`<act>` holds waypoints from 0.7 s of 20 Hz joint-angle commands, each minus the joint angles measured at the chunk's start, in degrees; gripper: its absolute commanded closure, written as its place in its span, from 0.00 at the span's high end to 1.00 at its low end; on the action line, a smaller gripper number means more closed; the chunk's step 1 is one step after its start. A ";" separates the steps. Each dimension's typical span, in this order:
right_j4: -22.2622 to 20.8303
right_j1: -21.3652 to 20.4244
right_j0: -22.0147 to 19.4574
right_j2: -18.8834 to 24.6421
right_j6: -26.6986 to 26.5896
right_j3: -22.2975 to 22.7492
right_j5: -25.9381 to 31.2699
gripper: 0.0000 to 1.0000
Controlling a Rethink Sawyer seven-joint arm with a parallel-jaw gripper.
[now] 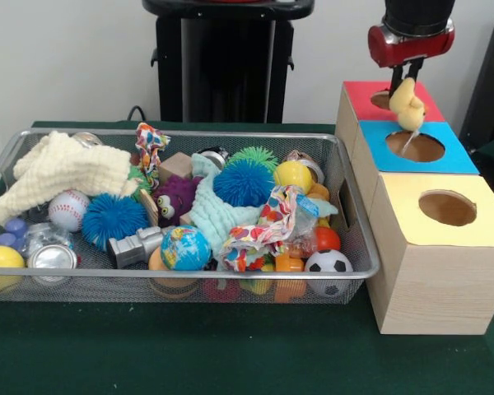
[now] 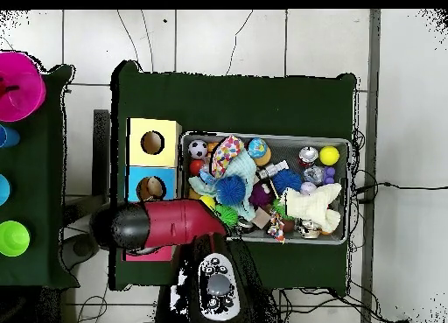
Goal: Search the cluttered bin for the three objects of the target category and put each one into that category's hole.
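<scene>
My gripper (image 1: 405,85) hangs at the top right of the front view, shut on the pale yellow duck (image 1: 408,104). The duck dangles over the seam between the red-topped box (image 1: 361,97) and the blue-topped box (image 1: 454,158), just behind the blue box's hole (image 1: 415,146). The wire mesh bin (image 1: 181,276) lies to the left, full of clutter, with a purple furry creature (image 1: 174,197) near its middle. No orange-brown furry creature shows. In the overhead view the arm (image 2: 166,223) hides the gripper and the duck; the blue box's hole (image 2: 150,187) and the bin (image 2: 351,193) show.
The yellow-topped box (image 1: 477,216) stands nearest the camera. The bin holds blue puffballs (image 1: 109,219), a green puffball (image 1: 253,155), a baseball (image 1: 68,210), a globe ball (image 1: 184,248), a soccer ball (image 1: 328,265) and a cream cloth (image 1: 62,169). A pink bowl (image 2: 17,85) sits on a side table.
</scene>
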 commanded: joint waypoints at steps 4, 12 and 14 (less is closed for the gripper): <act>4.43 1.91 1.89 -0.53 15.56 2.51 -4.69 0.00; 5.64 -0.04 1.60 -1.22 13.65 4.96 -4.93 0.00; 5.77 -1.12 0.89 -1.08 12.58 6.19 -4.81 0.00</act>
